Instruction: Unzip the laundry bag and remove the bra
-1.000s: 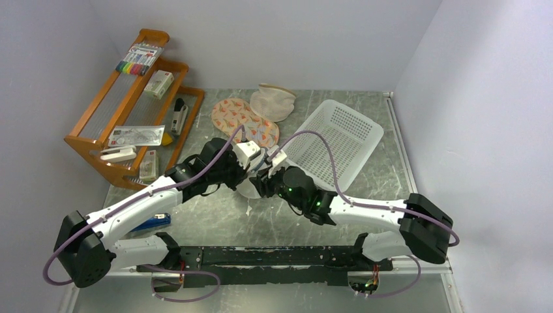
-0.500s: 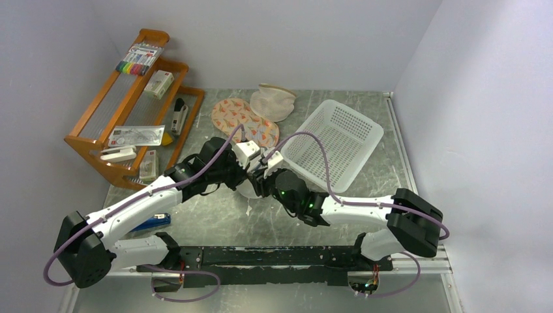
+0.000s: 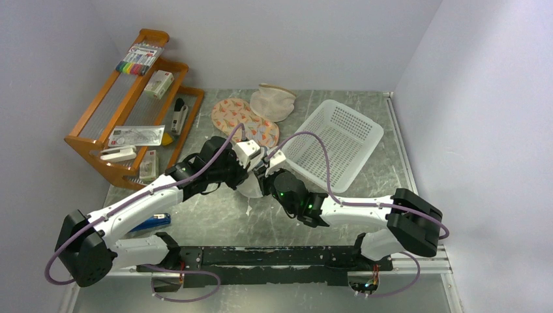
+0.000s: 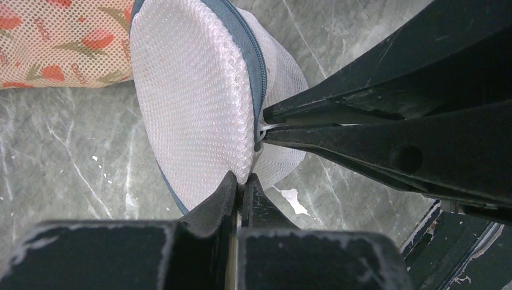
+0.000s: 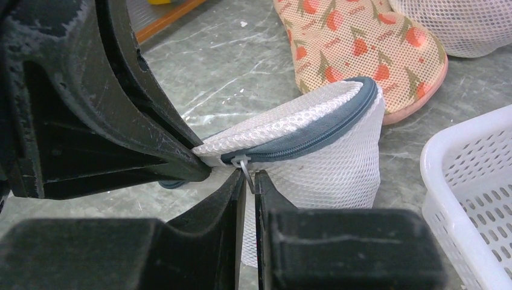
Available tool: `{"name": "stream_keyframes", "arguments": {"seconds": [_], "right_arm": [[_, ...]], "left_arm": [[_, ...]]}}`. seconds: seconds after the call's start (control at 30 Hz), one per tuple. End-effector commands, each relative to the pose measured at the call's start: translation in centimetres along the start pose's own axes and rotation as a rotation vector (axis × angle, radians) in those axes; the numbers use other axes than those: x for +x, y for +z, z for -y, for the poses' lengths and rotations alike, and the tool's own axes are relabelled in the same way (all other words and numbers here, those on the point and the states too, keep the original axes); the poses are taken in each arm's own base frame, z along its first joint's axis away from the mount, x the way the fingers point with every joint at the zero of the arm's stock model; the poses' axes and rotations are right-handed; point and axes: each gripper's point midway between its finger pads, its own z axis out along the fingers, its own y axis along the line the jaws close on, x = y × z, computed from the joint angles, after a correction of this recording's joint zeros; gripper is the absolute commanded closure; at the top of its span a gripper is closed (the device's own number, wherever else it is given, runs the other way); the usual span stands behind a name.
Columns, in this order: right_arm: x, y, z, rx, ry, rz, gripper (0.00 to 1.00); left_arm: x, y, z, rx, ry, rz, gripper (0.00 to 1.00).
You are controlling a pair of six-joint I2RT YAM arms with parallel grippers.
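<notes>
Beside the floral pouch [image 4: 60,42], the laundry bag [image 4: 193,109] is zipped, contents unseen.

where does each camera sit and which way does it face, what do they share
Top external: above, behind the bases, looking down at the table; both arms whole.
Left wrist: looks along the left jaws, shut on the laundry bag; right jaws enter at right.
Right wrist: looks along the right jaws, closing on the zip pull; left jaws at left.
Wrist views share bag and floral pouch.

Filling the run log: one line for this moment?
left gripper shut on bag | right gripper closing on zip pull | zip closed | bra unseen
</notes>
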Motion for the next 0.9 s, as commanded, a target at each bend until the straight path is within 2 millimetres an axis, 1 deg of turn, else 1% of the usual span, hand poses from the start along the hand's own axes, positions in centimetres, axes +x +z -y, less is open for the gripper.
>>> {"name": "stream_keyframes", "arguments": {"seconds": [0.0, 0.1, 0.2, 0.3, 0.4, 0.57, 0.7, 0.87], "right_arm": [[-1.9, -0.2, 0.6, 0.032, 0.015, 0.053, 0.92], [-2.1, -0.2, -0.1, -0.008, 0.003, 0.059, 0.94], [-2.1, -0.2, -0.8, -0.052, -0.007, 0.064, 0.94], [-2.1, -0.1, -0.9, -0.056, -0.008, 0.06, 0.93], [-2.0, -0.1, -0.8, -0.046, -0.01, 0.056, 0.96], [-1.9, -0.2, 0.4, 0.007, -0.001, 0.057, 0.99], [-2.0, -0.3, 1.3, 0.029, -0.006, 0.055, 1.0], [-2.1, 0.0, 3.3, 0.067, -0.01, 0.042, 1.0]], "left_arm": [[-1.4, -0.2, 0.4, 0.03, 0.003, 0.028, 0.93], [-1.3, -0.2, 0.5, 0.034, 0.004, 0.025, 0.93], [-1.2, -0.2, 0.5, 0.035, 0.004, 0.023, 0.93], [-1.3, -0.2, 0.5, 0.038, 0.004, 0.024, 0.93], [-1.3, -0.2, 0.5, 0.034, 0.004, 0.026, 0.93], [-1.3, -0.3, 0.4, 0.03, 0.006, 0.028, 0.93], [-1.3, -0.3, 0.3, 0.027, 0.007, 0.024, 0.93], [-1.1, -0.3, 0.1, 0.012, 0.01, 0.018, 0.93]]}}
